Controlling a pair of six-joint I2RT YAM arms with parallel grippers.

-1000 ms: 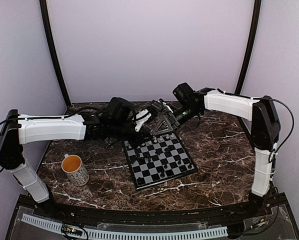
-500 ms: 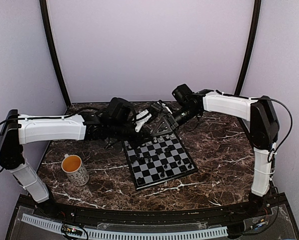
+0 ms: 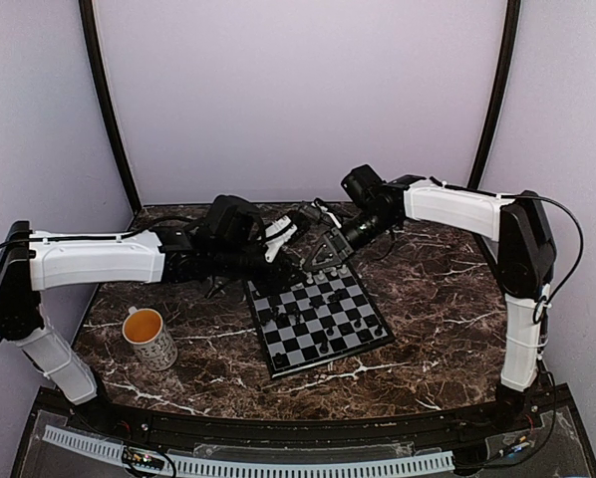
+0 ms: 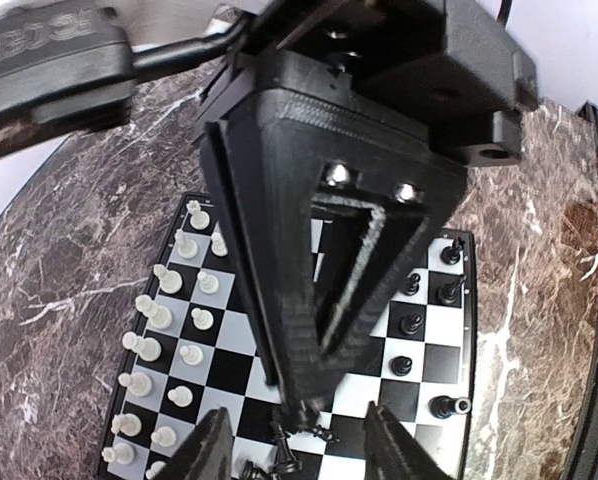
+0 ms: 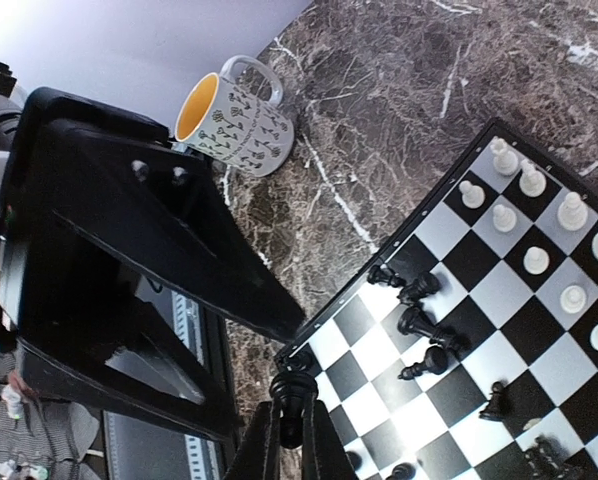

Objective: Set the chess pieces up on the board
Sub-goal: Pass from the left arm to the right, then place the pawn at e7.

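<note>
The board (image 3: 330,337) lies mid-table. In the left wrist view (image 4: 228,369) white pieces (image 4: 169,330) stand in rows on its left and black pieces (image 4: 411,322) on its right. My right gripper (image 3: 318,264) hovers over the board's far edge, shut on a black piece (image 5: 297,392). That gripper (image 5: 294,440) and several loose black pieces (image 5: 419,322) show in the right wrist view above the board (image 5: 449,385). My left gripper (image 3: 300,257) sits close beside it, open and empty (image 4: 304,450). The right gripper's black finger (image 4: 319,250) fills the left wrist view.
A cream patterned mug (image 3: 150,339) stands on the marble table left of the board and shows in the right wrist view (image 5: 241,120). The two grippers are nearly touching above the board's far edge. Some black pieces lie tipped over near the held piece (image 4: 279,440).
The right gripper has edged slightly left and down with the black piece. The left arm has shifted a little; its gripper stays beside the right one.
</note>
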